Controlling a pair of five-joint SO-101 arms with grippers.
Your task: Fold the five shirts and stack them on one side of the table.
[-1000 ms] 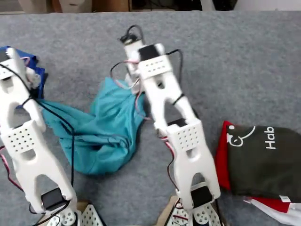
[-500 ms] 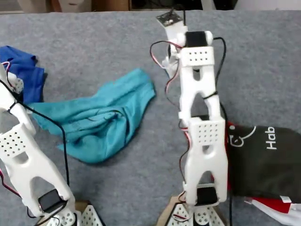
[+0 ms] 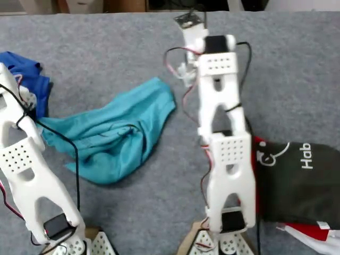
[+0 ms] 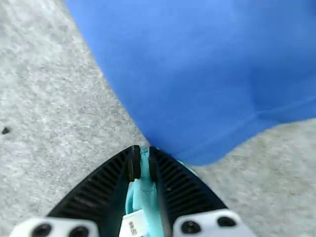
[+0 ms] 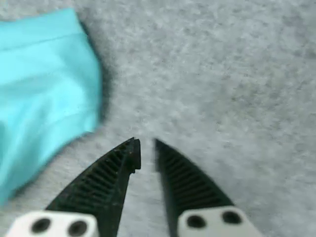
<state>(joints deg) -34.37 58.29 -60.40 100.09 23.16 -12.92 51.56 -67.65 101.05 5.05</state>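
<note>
1. Teal shirt [image 3: 114,141] lies crumpled and unfolded on the grey tabletop [image 3: 281,69], left of centre. The step in hand appears to be spreading it flat.
2. Left gripper [image 4: 141,163]: fingers clamped on a teal edge, just beside the blue shirt [image 3: 26,79].
3. Right gripper [image 5: 146,153]: fingers a narrow gap apart, holding nothing, over bare tabletop just beside the shirt's far corner.
4. Next move likely calls for regrasping that corner and drawing it away from the left gripper.
5. Open room lies at the far side. The folded stack [image 3: 297,180] occupies the right near edge.

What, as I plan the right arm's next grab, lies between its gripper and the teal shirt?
Nothing visible does: just bare grey table lies between the right gripper and the teal shirt.
</note>
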